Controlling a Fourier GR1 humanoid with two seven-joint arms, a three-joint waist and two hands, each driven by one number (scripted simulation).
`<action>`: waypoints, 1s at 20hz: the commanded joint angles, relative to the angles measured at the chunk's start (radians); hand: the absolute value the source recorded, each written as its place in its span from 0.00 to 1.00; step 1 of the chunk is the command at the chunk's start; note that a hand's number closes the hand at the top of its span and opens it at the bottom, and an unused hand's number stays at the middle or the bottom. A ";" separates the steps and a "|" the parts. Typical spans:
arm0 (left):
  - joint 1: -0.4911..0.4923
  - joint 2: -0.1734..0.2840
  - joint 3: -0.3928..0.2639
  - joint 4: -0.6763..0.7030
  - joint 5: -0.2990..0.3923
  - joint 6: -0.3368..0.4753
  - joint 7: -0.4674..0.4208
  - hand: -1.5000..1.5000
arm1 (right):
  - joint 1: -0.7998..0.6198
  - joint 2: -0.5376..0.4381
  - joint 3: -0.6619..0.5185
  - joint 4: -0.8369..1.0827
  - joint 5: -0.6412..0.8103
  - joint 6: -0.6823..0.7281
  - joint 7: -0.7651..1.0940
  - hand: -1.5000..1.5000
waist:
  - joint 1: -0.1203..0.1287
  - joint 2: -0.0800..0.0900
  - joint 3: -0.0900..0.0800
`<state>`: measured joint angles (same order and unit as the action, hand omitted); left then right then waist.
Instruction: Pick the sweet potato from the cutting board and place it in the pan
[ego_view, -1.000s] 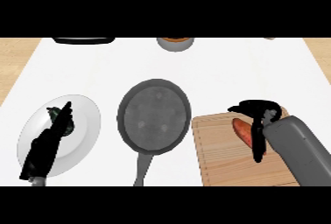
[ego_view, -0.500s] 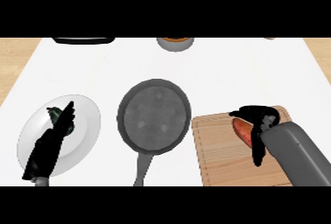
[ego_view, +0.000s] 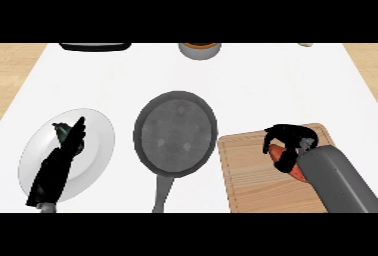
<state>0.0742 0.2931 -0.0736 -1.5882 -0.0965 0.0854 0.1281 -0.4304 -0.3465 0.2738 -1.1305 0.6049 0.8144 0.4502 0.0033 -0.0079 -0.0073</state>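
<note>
I see my right hand (ego_view: 289, 136) down over the cutting board (ego_view: 251, 170), its black fingers curled round the sweet potato (ego_view: 284, 159). The potato lies directly under the palm and runs back toward the wrist; only its orange flank shows, on the hand's inner side and just below the fingertips, with the grey forearm hiding its far end. It looks as if it sits on the board, though from this steep angle I cannot tell whether it touches the wood or is a little clear of it. The board lies beneath and inward of that hand, its upper edge just beyond the knuckles.

The pan (ego_view: 175, 134) sits to the left of my right hand, just beside the board's inner edge, its handle pointing back toward me. It lies between my two hands.

My left hand (ego_view: 71, 137) is well apart from the potato, on the far side of the pan. Its fingers are straight and held together, pointing away from me, over a white plate (ego_view: 100, 150). Something small and dark green (ego_view: 62, 129) shows at its fingertips; I cannot make out what it is.
</note>
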 joint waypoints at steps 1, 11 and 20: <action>0.004 -0.027 -0.012 0.010 -0.031 0.007 -0.022 0.50 | -0.023 0.048 -0.027 0.109 -0.003 -0.003 -0.040 1.00 | 0.005 0.010 0.008; 0.028 -0.059 -0.006 -0.040 -0.047 0.006 0.029 0.50 | 0.108 0.035 -0.077 -0.099 0.062 -0.156 0.006 1.00 | -0.009 0.004 0.007; 0.062 -0.022 0.030 -0.041 -0.034 -0.010 0.005 0.50 | 0.217 -0.011 -0.087 -0.517 0.280 -0.570 0.085 1.00 | -0.031 -0.006 0.007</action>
<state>0.1080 0.2758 -0.0331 -1.6162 -0.1180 0.0718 0.1428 -0.2341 -0.3363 0.1904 -1.4965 0.8174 0.3760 0.5431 -0.0316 -0.0135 -0.0015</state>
